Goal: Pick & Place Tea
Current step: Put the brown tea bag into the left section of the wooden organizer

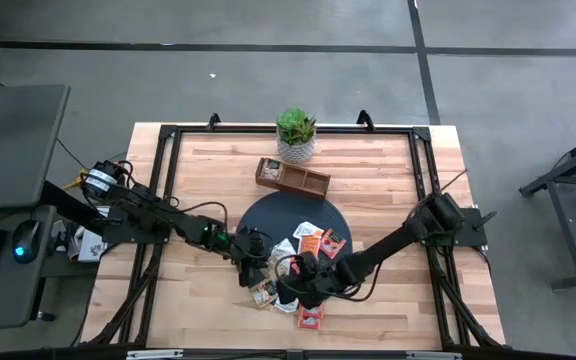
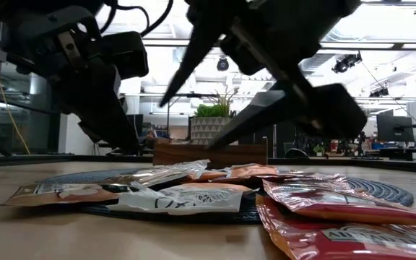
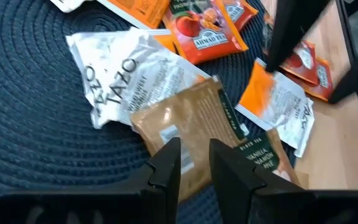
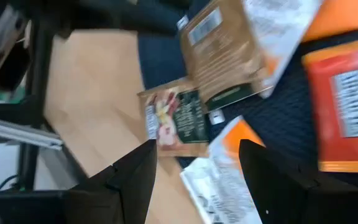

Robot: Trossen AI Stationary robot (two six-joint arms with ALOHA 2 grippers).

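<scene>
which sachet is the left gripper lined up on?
The tan-brown sachet, directly ahead of the left gripper, whose narrowly parted fingers hold nothing. It lies over the white Tazo sachet, unlike the orange-red ones farther off.

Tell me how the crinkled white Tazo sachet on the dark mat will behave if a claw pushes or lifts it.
The white Tazo sachet looks thin and wrinkled, so it will probably flex rather than stay stiff. It overlaps a tan-brown sachet, so a push may drag that too. Lying flat on the ribbed dark mat, it likely won't roll.
</scene>
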